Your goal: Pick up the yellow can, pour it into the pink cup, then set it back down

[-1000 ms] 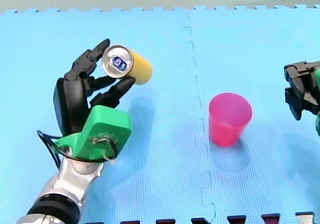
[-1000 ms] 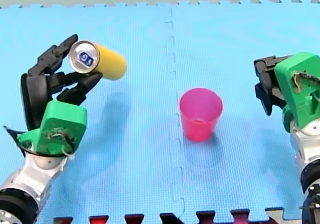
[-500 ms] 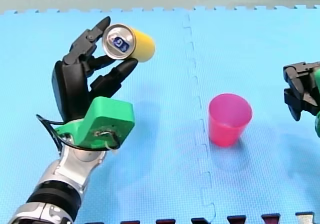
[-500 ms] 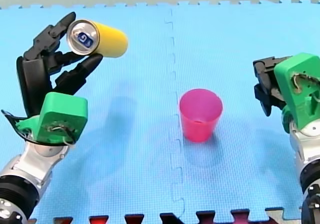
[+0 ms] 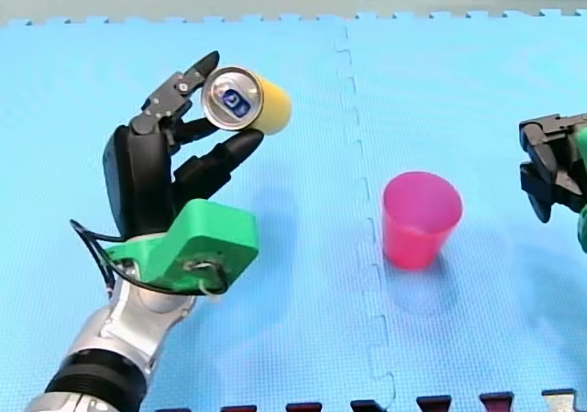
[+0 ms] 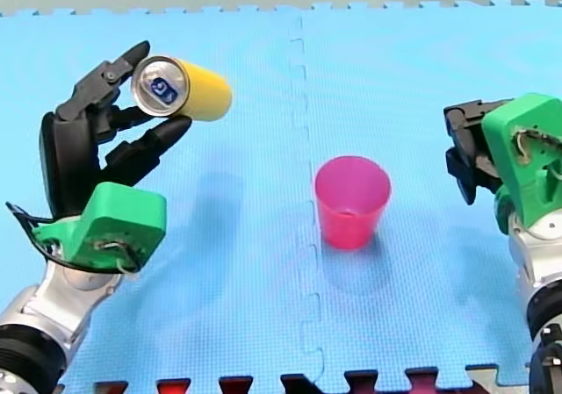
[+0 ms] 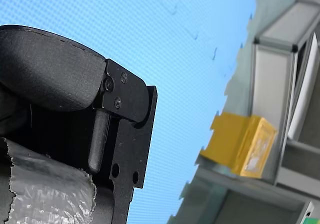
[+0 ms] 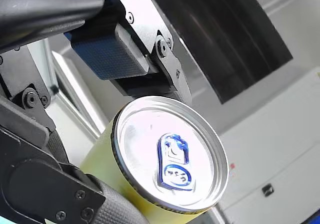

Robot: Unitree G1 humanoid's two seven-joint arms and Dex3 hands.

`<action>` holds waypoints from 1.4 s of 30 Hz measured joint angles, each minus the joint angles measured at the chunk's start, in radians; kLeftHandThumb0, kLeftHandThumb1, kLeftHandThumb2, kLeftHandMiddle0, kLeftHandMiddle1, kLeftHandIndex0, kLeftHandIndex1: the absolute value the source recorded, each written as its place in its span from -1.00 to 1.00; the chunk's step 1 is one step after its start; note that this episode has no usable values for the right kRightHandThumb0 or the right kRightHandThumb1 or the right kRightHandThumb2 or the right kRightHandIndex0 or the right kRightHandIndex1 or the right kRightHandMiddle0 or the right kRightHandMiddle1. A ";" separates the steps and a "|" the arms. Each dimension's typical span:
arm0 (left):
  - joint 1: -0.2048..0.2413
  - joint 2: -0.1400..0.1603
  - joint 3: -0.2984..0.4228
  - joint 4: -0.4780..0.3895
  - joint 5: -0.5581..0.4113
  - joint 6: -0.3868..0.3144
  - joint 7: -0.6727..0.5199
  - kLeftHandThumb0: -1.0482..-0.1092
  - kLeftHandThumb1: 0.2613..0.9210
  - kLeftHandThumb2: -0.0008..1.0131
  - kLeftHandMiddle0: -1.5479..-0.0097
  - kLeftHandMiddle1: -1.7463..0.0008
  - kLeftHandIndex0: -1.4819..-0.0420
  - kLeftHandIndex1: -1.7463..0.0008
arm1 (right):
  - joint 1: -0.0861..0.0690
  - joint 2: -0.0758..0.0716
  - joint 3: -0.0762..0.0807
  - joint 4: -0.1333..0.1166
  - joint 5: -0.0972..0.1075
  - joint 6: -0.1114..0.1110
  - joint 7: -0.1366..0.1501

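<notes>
My left hand [image 5: 204, 109] holds the yellow can [image 5: 248, 102] in the air over the left half of the mat, shut on it. The can lies on its side, its silver lid with a blue tab facing me and its base pointing away. The second wrist view shows that lid [image 8: 170, 161] close up between the black fingers [image 8: 55, 194]. The pink cup [image 5: 420, 219] stands upright right of the mat's middle seam, well apart from the can. My right hand [image 6: 470, 161] hovers at the right edge, beside the cup, holding nothing.
The blue foam mat [image 5: 303, 320] covers the whole surface, with a puzzle seam [image 5: 367, 247] running front to back just left of the cup. In the first wrist view a yellow box [image 7: 242, 141] sits beyond the mat's edge by a metal frame.
The left hand has carried the can a little to the right, toward the cup, after lifting it. The cup and the right hand have stayed put.
</notes>
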 measured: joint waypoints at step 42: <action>0.163 0.063 0.048 -0.676 -0.051 0.674 -0.481 0.23 0.71 -1.00 -0.79 0.97 -0.63 0.99 | 0.002 0.000 0.029 -0.002 -0.020 0.013 -0.011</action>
